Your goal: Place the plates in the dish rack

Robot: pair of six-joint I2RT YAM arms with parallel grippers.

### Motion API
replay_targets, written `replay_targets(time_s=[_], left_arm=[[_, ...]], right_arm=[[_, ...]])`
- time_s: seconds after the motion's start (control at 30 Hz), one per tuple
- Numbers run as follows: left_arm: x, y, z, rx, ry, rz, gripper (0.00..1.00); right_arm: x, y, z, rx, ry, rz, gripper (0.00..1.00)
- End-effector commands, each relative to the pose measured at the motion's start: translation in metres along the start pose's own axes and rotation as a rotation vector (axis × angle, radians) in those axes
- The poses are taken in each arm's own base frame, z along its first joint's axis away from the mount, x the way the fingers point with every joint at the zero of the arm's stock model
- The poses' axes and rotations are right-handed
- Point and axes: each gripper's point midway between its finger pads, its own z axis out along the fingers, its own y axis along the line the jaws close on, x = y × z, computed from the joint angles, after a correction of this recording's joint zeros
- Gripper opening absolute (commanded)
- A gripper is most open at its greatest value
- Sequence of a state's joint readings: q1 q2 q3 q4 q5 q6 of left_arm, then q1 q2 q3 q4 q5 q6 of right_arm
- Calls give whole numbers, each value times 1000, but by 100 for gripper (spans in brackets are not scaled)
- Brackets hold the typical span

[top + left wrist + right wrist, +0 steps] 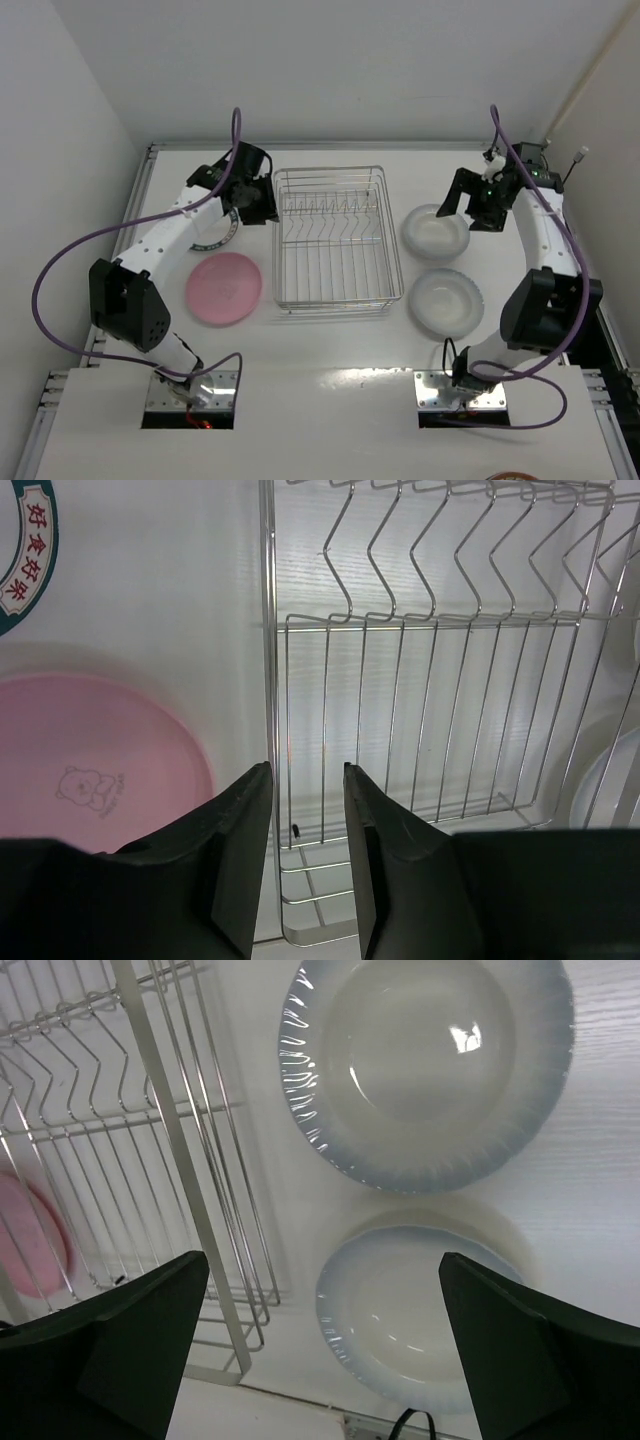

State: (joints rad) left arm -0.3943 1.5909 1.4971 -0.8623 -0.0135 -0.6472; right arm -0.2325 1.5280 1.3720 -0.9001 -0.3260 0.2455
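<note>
The silver wire dish rack (335, 240) stands mid-table with nothing in its tines. The pink plate (224, 288) lies flat to its left. The white plate with a dark patterned rim (215, 238) lies behind it, partly hidden under my left arm. Two whitish plates lie to the right of the rack, one far (436, 230) and one near (447, 300). My left gripper (262, 205) is narrowly open and holds nothing. In the left wrist view (306, 780) it straddles the rack's left rim wire (268, 630). My right gripper (470, 205) hovers wide open and empty over the far whitish plate (430, 1060).
White walls close in at the back, left and right. A metal rail (140, 190) runs along the table's left edge. Purple cables (60, 260) loop off both arms. The arm bases (190, 390) sit at the near edge.
</note>
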Motion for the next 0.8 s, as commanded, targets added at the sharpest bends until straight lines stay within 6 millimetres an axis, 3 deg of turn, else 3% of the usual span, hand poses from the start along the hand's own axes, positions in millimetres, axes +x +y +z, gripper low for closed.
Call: replay_targets(time_s=[0.0,0.07,0.17,0.23,0.27,0.37,0.47,0.63,0.77], left_arm=[[0,-10,-8,49,-13,17,32],[6,-8,-8,52,1,6,32],[7,-10,-8,63,9,6,32],[5,-12,-6,63,9,6,32],[2,-13,-8,68,1,16,32],[1,-13,-7,65,5,25,32],[-3,-8,-17,49,-34,42,32],[-3,10,-22,-26,-72,50,37],[-3,13,-18,-43,-70,50,39]], right_arm=[[-5,11,22,-127,23,39,100],[-13,18,28,-243,-11,106,100],[-26,15,37,-231,-29,138,100],[-34,6,46,-215,-23,152,100],[-29,-5,65,-204,23,187,100],[-21,-19,92,-208,81,228,100],[-30,-38,100,-160,70,258,100],[-47,-65,89,-104,24,284,97],[-55,-85,71,-58,-13,311,97]])
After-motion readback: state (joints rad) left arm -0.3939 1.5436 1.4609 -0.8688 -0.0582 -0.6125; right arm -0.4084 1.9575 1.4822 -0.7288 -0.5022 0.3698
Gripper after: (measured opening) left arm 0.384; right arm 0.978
